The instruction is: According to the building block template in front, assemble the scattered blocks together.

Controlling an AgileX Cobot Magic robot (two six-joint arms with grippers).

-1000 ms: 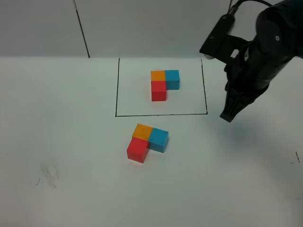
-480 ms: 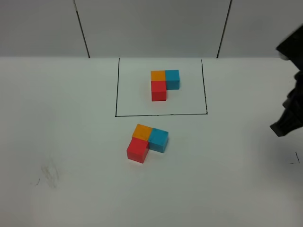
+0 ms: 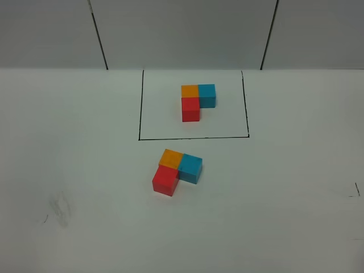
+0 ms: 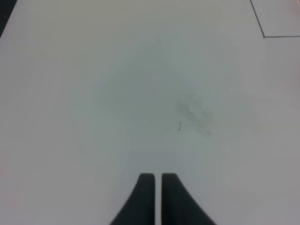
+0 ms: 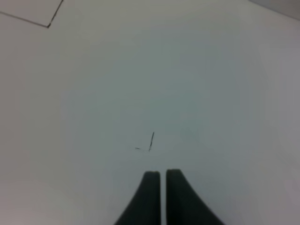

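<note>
- Table (image 3: 85, 170) is taking up pretty much the whole overhead view, plain white and matte, with a grey wall (image 3: 182, 31) sitting behind it at the far edge.
- Two thin dark seams (image 3: 98, 34) are running down that wall, one on the left and one on the right.
- The building block template (image 3: 196, 101) is sitting at the far middle of the table, inside a thin black drawn rectangle (image 3: 193, 137): orange and blue cubes side by side, red one touching the near side of the orange, so an L.
- The scattered blocks (image 3: 176, 169) are lying just nearer than the rectangle's near line, outside it. They're already touching each other in the same L: orange at the far left, light blue on its right, red on its near side. The whole trio is sitting turned a bit compared with the template.
- Some faint grey smudges (image 3: 58, 207) are showing on the near left of the table, and a tiny pen mark (image 3: 357, 189) at the right edge.
- Left gripper (image 4: 158, 177) is hovering over bare table near those smudges (image 4: 192, 112), jaws basically closed with just a sliver between them, holding nothing.
- Right gripper (image 5: 162, 174) is doing the same over a small pen mark (image 5: 151, 141), jaws nearly together and empty.
- Neither arm is showing up in the overhead view.
</note>
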